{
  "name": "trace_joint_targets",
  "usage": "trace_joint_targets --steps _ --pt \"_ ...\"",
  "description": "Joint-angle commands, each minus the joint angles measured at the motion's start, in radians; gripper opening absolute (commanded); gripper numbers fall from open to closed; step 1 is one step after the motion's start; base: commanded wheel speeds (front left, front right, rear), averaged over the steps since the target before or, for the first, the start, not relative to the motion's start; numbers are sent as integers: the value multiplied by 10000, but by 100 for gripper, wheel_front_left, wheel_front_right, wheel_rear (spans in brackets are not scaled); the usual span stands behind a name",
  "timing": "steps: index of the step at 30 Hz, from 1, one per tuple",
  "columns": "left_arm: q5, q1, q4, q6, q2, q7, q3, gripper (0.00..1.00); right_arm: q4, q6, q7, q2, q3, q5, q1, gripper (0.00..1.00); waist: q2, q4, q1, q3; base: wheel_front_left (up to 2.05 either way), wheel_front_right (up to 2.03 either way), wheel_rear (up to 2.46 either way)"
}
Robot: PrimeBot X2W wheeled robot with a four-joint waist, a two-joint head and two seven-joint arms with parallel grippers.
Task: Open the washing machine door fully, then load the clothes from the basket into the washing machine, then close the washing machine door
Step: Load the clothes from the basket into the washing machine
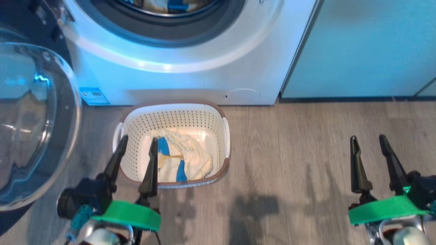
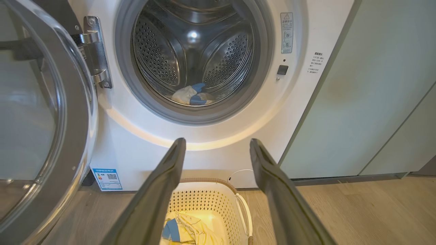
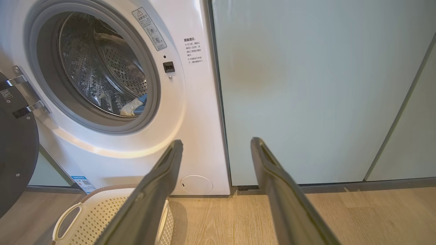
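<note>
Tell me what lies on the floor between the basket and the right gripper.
In the head view, bare wooden floor with faint shadows stretches between the basket and the open right gripper; no object lies on it.

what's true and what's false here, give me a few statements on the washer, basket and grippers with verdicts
The washing machine door stands open. True.
The basket is empty. False: the clothes lie in it.
The left gripper is open, holding nothing. True.
The right gripper grips a garment. False: it is open and empty.
The drum is empty. False: a pale and blue garment lies in it.
</note>
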Motion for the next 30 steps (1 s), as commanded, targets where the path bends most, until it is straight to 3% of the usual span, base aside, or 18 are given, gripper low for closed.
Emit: trace_joint_targets --steps 1,13,30 --pt "29 -149 -238 1996 147 -93 393 100 -286 44 -67 -108 194 -104 -57 100 -1 114 2 -226 0 0 0" --pt "332 842 5 1573 -489 -108 532 100 -193 44 -67 -108 189 -275 505 100 -1 283 2 -986 0 0 0" --pt "630 1093 298 1142 -970 -110 927 100 -252 44 -37 -108 210 -299 651 100 -1 314 2 -1180 0 0 0"
